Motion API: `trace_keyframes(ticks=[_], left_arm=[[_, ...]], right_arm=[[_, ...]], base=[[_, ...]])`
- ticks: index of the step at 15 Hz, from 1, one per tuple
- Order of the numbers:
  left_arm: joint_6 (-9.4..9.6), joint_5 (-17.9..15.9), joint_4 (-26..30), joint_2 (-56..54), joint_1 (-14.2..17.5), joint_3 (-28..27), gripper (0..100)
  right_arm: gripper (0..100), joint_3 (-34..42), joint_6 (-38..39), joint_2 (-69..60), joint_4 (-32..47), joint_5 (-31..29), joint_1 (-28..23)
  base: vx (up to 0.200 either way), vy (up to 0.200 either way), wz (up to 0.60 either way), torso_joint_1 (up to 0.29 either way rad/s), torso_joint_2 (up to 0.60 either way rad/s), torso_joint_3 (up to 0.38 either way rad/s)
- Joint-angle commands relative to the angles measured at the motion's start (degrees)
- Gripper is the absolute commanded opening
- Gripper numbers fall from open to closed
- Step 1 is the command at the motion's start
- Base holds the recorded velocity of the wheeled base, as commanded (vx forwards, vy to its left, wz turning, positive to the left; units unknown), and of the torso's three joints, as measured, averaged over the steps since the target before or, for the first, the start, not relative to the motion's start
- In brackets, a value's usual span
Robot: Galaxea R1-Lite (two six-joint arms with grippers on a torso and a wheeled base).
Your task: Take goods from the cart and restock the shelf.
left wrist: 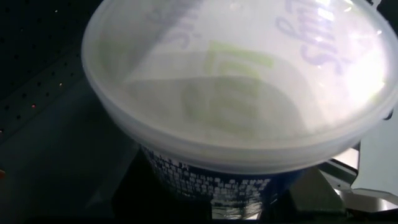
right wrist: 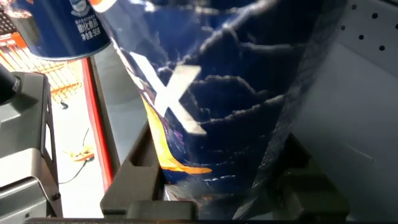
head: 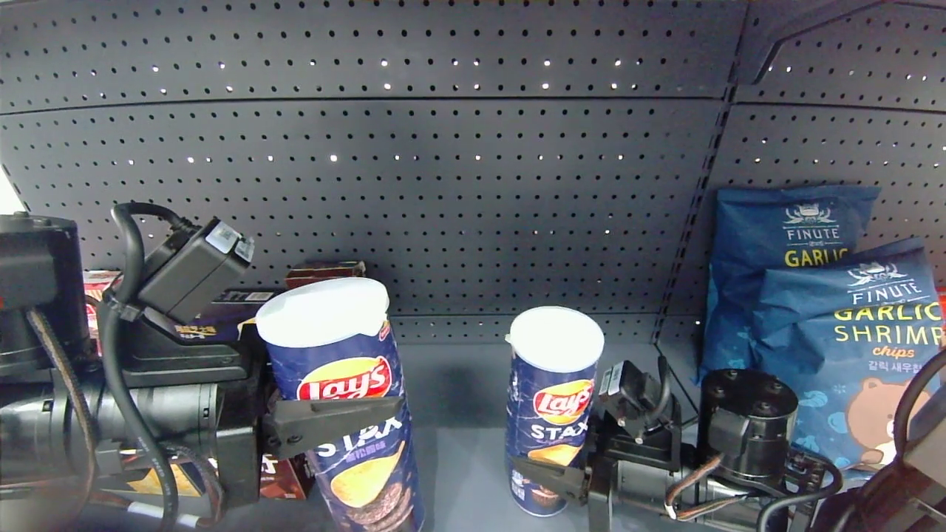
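Two dark blue chip cans with white lids are in the head view. The left can [head: 344, 399] leans slightly, and my left gripper [head: 355, 421] is shut on its middle, one finger lying across the label. Its lid [left wrist: 236, 81] shows close up in the left wrist view. The right can [head: 550, 406] stands upright on the grey shelf [head: 458, 384], with my right gripper [head: 550, 476] opening around its lower part. In the right wrist view this can [right wrist: 236, 93] sits between the fingers [right wrist: 137, 180], and the left can [right wrist: 62, 31] appears farther off.
Two blue shrimp-chip bags [head: 835, 318] lean against the pegboard back wall [head: 473, 185] at the right. Small boxes [head: 325, 272] stand behind the left can. Bare shelf floor lies between the two cans. A red strip [right wrist: 99, 124] marks the shelf's front edge.
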Motion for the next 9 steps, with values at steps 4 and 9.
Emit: trace_keyframes(ticks=[4, 9], left_arm=[[-0.01, 0.0, 0.0, 0.0, 0.0, 0.0, 0], [0.08, 1.6, 0.1, -0.2, -0.3, -0.3, 0]], right_arm=[[100, 2.5, -0.3, -0.4, -2.2, -0.1, -0.2], [100, 14.2, -0.2, -9.7, -9.4, 0.0, -1.6]], base=[[0.0, 0.0, 0.0, 0.0, 0.0, 0.0], [0.0, 0.0, 0.0, 0.0, 0.0, 0.0]])
